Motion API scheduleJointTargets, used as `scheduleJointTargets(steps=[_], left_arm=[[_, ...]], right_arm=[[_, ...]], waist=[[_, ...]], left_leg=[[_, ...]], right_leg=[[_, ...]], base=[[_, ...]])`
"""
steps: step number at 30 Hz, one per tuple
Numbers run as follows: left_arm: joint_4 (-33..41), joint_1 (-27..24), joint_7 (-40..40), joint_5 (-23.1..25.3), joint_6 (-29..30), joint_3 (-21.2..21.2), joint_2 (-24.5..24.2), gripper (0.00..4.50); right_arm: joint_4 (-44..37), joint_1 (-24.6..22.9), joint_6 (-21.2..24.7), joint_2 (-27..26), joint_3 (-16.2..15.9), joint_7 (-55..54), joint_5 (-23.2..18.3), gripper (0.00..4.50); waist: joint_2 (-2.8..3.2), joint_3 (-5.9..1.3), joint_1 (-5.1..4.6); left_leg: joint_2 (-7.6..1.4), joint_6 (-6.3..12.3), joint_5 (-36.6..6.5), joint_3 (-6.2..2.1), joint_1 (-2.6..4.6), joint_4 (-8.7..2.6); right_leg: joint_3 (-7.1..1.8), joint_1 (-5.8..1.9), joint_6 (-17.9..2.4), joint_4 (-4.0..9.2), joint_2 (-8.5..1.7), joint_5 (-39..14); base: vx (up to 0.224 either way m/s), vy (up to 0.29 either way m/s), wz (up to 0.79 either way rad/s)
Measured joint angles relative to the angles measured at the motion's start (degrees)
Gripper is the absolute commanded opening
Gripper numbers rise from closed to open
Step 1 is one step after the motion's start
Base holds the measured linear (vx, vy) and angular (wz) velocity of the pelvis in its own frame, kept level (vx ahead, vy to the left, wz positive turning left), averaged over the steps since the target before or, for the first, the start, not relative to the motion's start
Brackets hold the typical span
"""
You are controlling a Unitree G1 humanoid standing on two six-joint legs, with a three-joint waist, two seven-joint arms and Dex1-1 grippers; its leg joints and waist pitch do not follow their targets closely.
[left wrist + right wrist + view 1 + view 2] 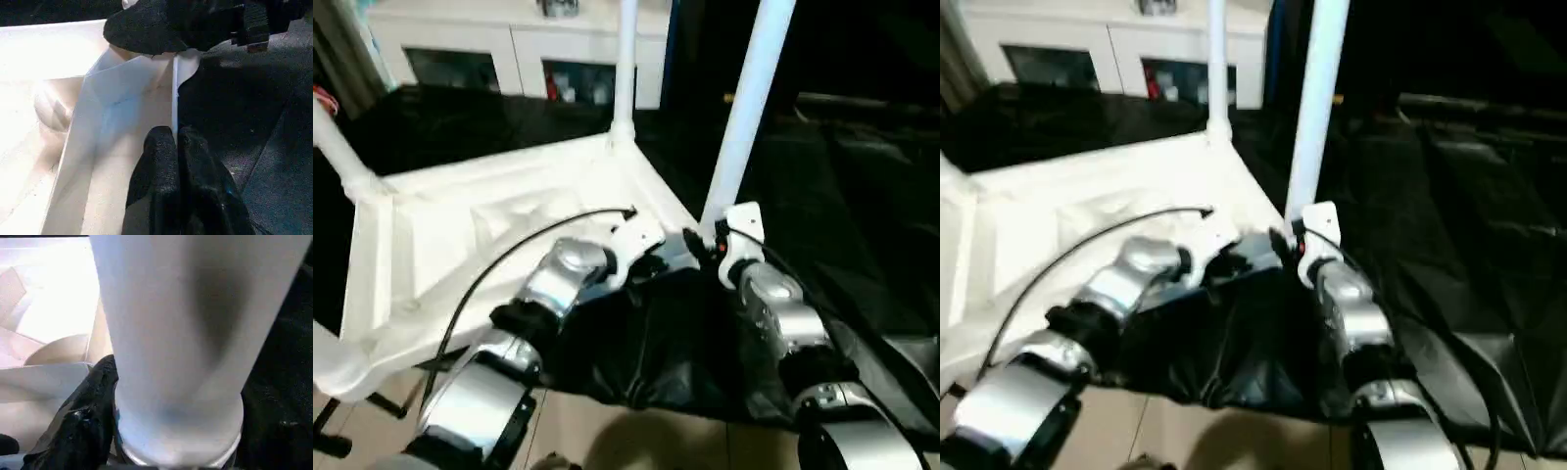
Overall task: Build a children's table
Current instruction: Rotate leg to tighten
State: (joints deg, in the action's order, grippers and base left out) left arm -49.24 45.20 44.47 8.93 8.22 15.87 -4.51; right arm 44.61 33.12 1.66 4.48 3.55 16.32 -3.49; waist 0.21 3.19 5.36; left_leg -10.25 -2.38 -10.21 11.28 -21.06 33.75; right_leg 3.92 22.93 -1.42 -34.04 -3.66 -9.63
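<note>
The children's table top [460, 235] lies upside down on the black sheet, ribbed underside up. One white leg [626, 59] stands in its far corner socket and another [337, 147] rises at the left corner. At the near right corner my right gripper [713, 245] is closed around the base of a third upright leg [744, 108]; the right wrist view has that leg [176, 347] up close with one black finger [90, 416] against it. My left gripper [175, 139] is shut on the top's thin rim [174, 93] just beside that corner.
A white cabinet with glass doors [509, 49] stands behind. The big black-sheeted table [842, 196] stretches to the right, and its sheet [646, 362] hangs over the near edge above a tan floor [597, 431]. A black cable [509, 255] arcs over my left forearm.
</note>
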Motion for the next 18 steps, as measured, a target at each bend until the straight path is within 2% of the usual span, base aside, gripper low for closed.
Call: scheduleJointTargets(steps=[5, 10, 18], left_arm=[[-0.3, 0.0, 0.6, 0.6, -1.3, 0.5, -0.6, 0.0], [2.1, -2.0, 6.6, -0.4, -4.3, 0.6, -3.7, 0.0], [5.7, -4.6, 18.4, -2.5, -7.0, 1.6, -8.8, 0.0]], right_arm=[[0.8, 0.0, -1.1, 0.1, 0.0, 2.5, -0.4, 3.94], [0.3, -0.6, -2.0, 3.6, -2.1, 14.6, -0.6, 3.94], [-4.0, -3.7, -2.4, 9.1, -6.8, 32.9, -1.5, 3.94]], waist=[[0.0, 0.0, -0.23], [0.0, 0.0, -0.46], [0.0, 0.01, 0.18]], left_leg=[[-0.01, 0.0, 0.0, -0.01, 0.0, 0.03], [-0.05, 0.0, 0.0, 0.0, -0.02, -0.16], [-0.19, -0.02, 0.0, 0.01, -0.02, -0.04]], right_leg=[[0.0, 0.0, 0.0, 0.0, 0.0, 0.0], [0.02, 0.1, 0.0, 0.01, 0.04, 0.0], [0.07, 0.09, -0.1, -0.07, 0.14, -0.1]], base=[[0.0, 0.0, 0.0], [0.0, 0.0, 0.0], [0.0, 0.0, 0.0]])
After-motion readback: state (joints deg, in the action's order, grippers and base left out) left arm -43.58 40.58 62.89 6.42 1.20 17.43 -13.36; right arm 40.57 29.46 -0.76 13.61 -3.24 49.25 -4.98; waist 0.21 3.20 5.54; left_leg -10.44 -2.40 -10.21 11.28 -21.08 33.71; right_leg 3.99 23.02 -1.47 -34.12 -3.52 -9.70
